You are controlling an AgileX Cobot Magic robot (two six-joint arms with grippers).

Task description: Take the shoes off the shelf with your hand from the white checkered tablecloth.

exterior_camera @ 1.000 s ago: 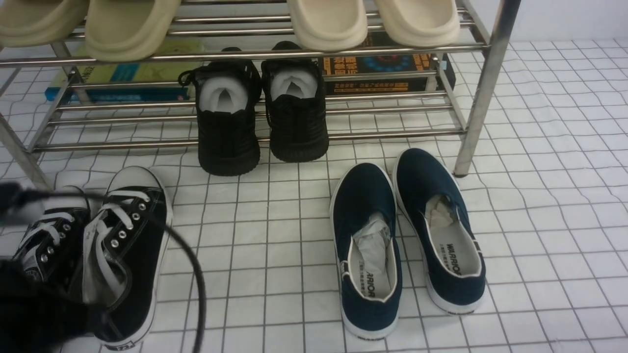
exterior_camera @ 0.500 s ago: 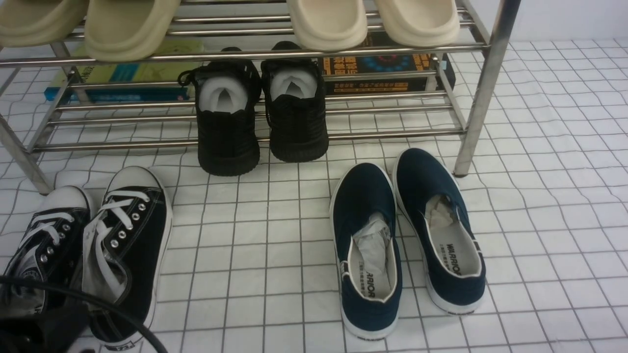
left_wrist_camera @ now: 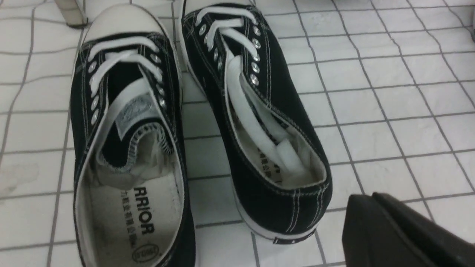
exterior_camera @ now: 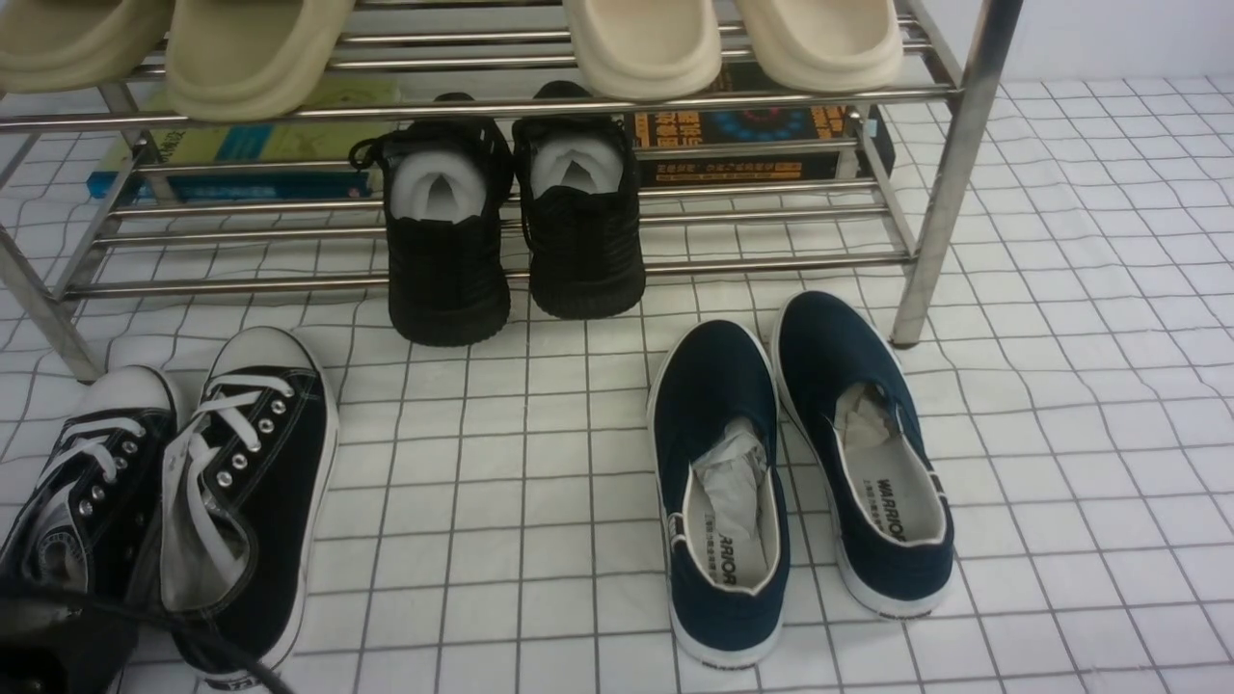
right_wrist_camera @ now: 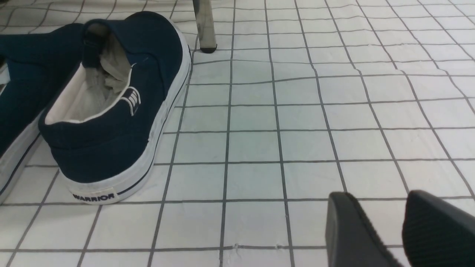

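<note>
The shoes (exterior_camera: 260, 482), a pair of black canvas lace-ups with white toe caps and laces, stand side by side on the white checkered tablecloth (exterior_camera: 540, 482) at the near left, in front of the shelf (exterior_camera: 482, 103). In the left wrist view the shoes (left_wrist_camera: 259, 111) lie just left of my left gripper (left_wrist_camera: 367, 198). That gripper is shut and empty, just right of the nearer shoe's heel in that view. Only the left arm's dark body (exterior_camera: 39, 660) and its cable show in the front view's corner. My right gripper (right_wrist_camera: 376, 202) hangs open over bare cloth with nothing between its fingers.
Black knit sneakers (exterior_camera: 448, 270) sit on the shelf's lower bars. Beige slippers (exterior_camera: 255, 48) rest on the tier above. Navy slip-ons (exterior_camera: 723, 405) lie on the cloth beside the shelf's right leg (exterior_camera: 930, 241). Flat boxes (exterior_camera: 742, 135) lie behind the rack.
My left arm has drawn back and down toward the front view's near left corner, uncovering the pair of shoes. The shoes have stayed where they were.
</note>
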